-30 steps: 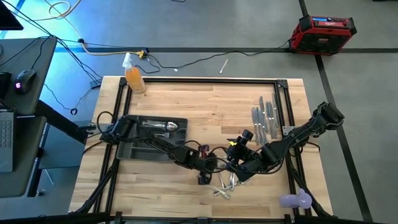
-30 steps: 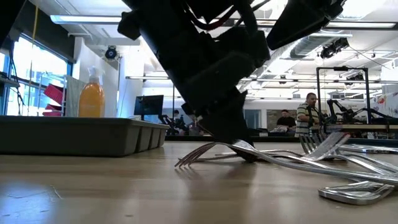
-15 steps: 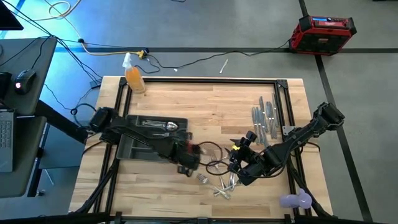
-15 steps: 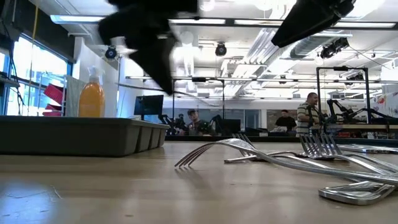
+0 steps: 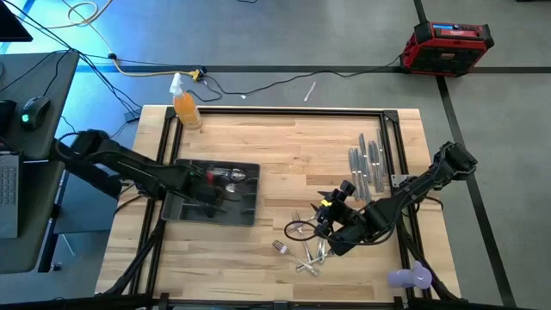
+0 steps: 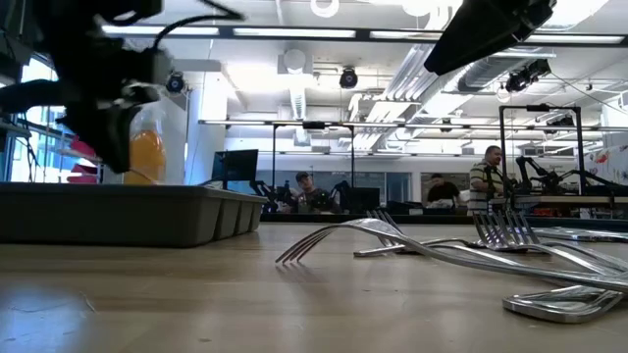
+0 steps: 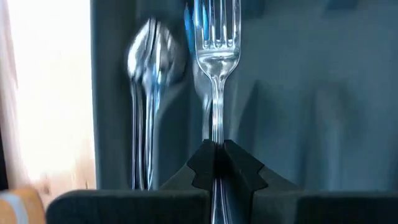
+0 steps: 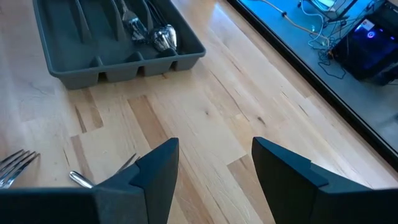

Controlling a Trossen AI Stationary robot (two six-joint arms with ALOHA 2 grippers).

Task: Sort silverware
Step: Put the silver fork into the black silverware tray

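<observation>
High view first: we are seeing an orange spray bottle [image 5: 185, 107] standing at the far left corner of the wooden table [image 5: 284, 146], a row of knives [image 5: 368, 166] lying flat near the right edge, and a purple object [image 5: 408, 276] sitting at the near right corner. A loose heap of forks [image 5: 306, 254] is lying on the bare wood in front of the right gripper [image 5: 330, 226], whose fingers are standing wide apart with nothing between them. Nothing is blocking the way between that heap and the dark grey tray [image 5: 185, 207]. We are watching the left gripper [image 7: 216, 163] hanging over the tray, its fingers pinched on the handle of a shiny fork [image 7: 217, 46], tines pointing away from the wrist. Spoons [image 7: 151, 59] are lying in the compartment just beside the fork. The tray is moulded plastic with long parallel slots; the silverware is thin, bright metal.
</observation>
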